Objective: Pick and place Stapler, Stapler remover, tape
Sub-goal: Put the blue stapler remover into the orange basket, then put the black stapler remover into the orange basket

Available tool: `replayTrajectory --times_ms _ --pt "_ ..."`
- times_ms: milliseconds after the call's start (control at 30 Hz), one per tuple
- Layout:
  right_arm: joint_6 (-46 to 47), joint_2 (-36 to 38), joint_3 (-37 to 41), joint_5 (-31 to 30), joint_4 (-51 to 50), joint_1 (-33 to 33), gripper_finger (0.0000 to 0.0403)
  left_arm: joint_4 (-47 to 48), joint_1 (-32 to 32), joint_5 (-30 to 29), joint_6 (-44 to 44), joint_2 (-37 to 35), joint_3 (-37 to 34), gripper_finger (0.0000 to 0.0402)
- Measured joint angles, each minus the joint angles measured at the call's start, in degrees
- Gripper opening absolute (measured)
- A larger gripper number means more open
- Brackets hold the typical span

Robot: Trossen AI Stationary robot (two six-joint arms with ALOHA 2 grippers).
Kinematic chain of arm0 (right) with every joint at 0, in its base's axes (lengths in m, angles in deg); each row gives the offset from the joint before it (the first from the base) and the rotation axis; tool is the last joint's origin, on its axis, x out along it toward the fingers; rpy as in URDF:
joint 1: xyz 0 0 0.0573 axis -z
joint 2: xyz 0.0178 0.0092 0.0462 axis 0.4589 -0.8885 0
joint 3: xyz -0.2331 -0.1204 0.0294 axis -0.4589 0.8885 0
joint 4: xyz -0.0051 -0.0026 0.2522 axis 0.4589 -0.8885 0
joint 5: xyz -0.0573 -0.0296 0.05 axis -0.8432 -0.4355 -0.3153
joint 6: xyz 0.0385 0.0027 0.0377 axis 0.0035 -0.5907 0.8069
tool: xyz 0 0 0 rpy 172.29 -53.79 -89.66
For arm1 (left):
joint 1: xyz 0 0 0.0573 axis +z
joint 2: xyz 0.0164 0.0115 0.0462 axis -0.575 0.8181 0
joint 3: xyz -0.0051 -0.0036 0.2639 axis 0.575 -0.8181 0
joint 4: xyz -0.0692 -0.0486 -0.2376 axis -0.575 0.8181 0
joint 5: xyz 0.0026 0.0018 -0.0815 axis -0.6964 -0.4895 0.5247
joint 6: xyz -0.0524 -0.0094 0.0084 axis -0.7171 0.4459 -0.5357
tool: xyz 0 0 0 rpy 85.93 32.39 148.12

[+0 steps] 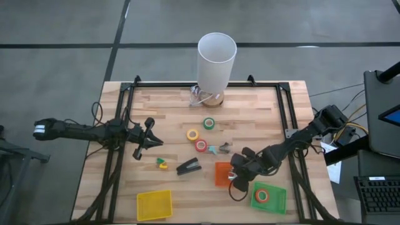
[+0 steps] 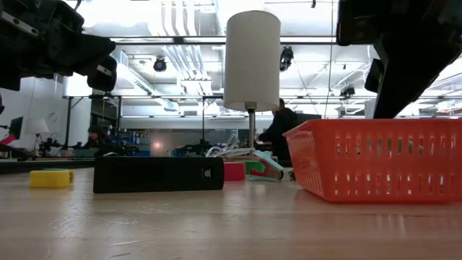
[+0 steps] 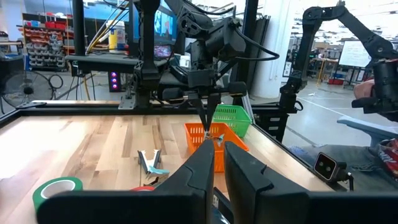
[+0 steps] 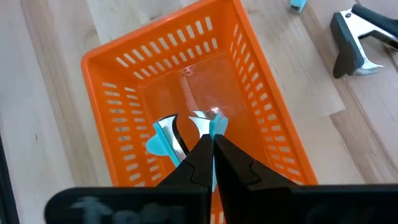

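Observation:
My right gripper (image 1: 235,177) (image 4: 211,146) hangs over the orange basket (image 1: 220,169) (image 4: 112,56), shut on a teal staple remover (image 4: 163,135). A second staple remover (image 1: 220,149) (image 3: 149,163) lies on the wood beside the basket. The black stapler (image 1: 189,167) (image 2: 157,174) lies flat left of the basket. Green tape (image 1: 209,123), yellow tape (image 1: 192,134) and red tape (image 1: 200,145) lie flat mid-table. Another red roll (image 1: 262,195) sits in the green basket. My left gripper (image 1: 156,142) (image 3: 219,163) waits left of the tapes, fingers close together, holding nothing. My right gripper pinches the teal staple remover between its two fingers, coming from above and pointing down. The fingers cover the spot they grip, so only the metal claws (image 4: 202,118) and a teal handle (image 4: 155,144) show past them. The remover hangs below the fingers inside the basket's opening (image 3: 216,138).
A tall white cylinder on a stand (image 1: 217,59) rises at the far edge. A yellow basket (image 1: 154,205) sits at the near edge, and the green basket (image 1: 278,201) is near right. A small yellow block (image 1: 162,164) (image 2: 49,178) lies left of the stapler. Black frame rails run along both sides.

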Motion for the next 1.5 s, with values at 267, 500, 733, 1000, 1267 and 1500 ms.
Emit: replayTrajectory --times_ms 267,500,733,1000,1267,1500 --pt "0.61 0.00 -0.01 0.17 0.10 0.02 0.0036 0.02 -0.02 0.00 0.00 0.00 0.00 0.0039" --pt "-2.19 0.13 -0.81 0.15 -0.12 0.04 0.0097 0.02 0.00 0.00 0.00 0.00 -0.02 0.0039" --pt "-10.07 0.28 -4.87 -2.72 -0.20 1.40 0.0118 0.02 -0.01 0.00 0.00 -0.01 -0.01 0.0039" --pt "-17.70 0.28 -5.21 -6.05 -0.97 7.51 0.0110 0.02 0.00 0.00 0.00 -0.02 -0.01 0.0039" --pt "-25.36 0.28 -4.01 -5.84 -1.13 15.62 0.0097 0.02 -0.01 0.00 0.00 -0.01 0.00 0.0039" --pt "-29.14 0.28 -3.07 0.31 -2.43 22.11 0.0082 0.01 -0.01 0.00 0.00 -0.01 0.00 0.0039"
